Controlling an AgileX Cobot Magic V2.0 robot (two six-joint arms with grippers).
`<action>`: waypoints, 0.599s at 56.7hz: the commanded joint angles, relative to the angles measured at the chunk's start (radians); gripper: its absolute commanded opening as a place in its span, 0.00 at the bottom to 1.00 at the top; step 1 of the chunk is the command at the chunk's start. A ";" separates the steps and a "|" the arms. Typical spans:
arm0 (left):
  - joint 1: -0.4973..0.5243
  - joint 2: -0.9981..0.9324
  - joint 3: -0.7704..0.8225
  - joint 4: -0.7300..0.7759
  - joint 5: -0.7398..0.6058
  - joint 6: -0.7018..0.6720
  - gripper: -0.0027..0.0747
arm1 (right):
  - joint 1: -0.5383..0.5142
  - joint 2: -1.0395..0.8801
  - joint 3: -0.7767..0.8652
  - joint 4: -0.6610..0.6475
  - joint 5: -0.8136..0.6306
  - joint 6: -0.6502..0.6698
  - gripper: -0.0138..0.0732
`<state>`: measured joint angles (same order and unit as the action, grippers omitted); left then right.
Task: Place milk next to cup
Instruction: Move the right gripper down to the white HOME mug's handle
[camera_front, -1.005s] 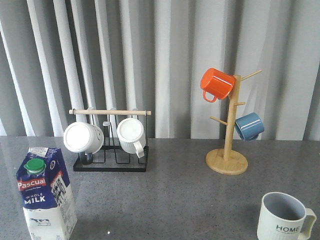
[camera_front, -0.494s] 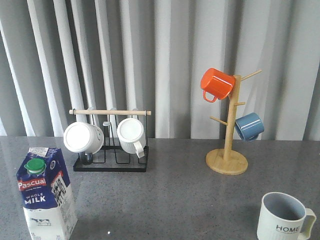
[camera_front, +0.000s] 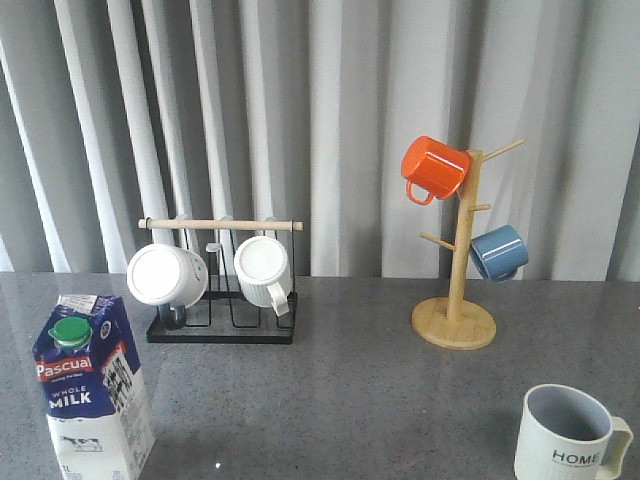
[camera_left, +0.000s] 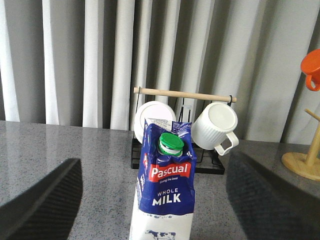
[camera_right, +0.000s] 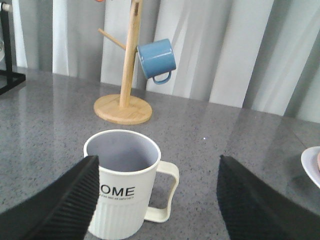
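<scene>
The milk (camera_front: 90, 390), a blue-and-white carton with a green cap, stands upright at the table's front left. In the left wrist view the milk (camera_left: 165, 195) stands between the two dark fingers of my left gripper (camera_left: 154, 165), which is open with wide gaps on both sides. The cup (camera_front: 565, 435), off-white with "HOME" lettering, sits at the front right. My right gripper (camera_right: 157, 160) is open short of the cup (camera_right: 122, 185); in its wrist view the cup's handle points into the gap; one finger (camera_right: 60, 200) overlaps the cup's side. Neither gripper shows in the front view.
A black wire rack (camera_front: 222, 330) with a wooden bar holds two white ribbed mugs (camera_front: 165, 275) at the back left. A wooden mug tree (camera_front: 455, 322) carries an orange mug (camera_front: 433, 167) and a blue mug (camera_front: 498, 252). A curtain hangs behind. A white plate edge (camera_right: 312, 165) shows beside the cup.
</scene>
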<state>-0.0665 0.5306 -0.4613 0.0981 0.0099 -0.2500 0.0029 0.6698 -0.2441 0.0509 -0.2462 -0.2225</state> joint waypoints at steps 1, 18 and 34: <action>-0.003 0.007 -0.036 -0.008 -0.075 -0.007 0.78 | -0.008 0.053 0.021 -0.036 -0.239 0.033 0.73; -0.003 0.007 -0.036 -0.008 -0.075 -0.007 0.78 | -0.008 0.424 0.024 -0.030 -0.442 0.101 0.73; -0.003 0.007 -0.036 -0.008 -0.075 -0.007 0.78 | -0.017 0.647 0.022 0.006 -0.655 0.103 0.73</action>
<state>-0.0665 0.5306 -0.4613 0.0981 0.0099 -0.2500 0.0029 1.2877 -0.1967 0.0524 -0.7541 -0.1176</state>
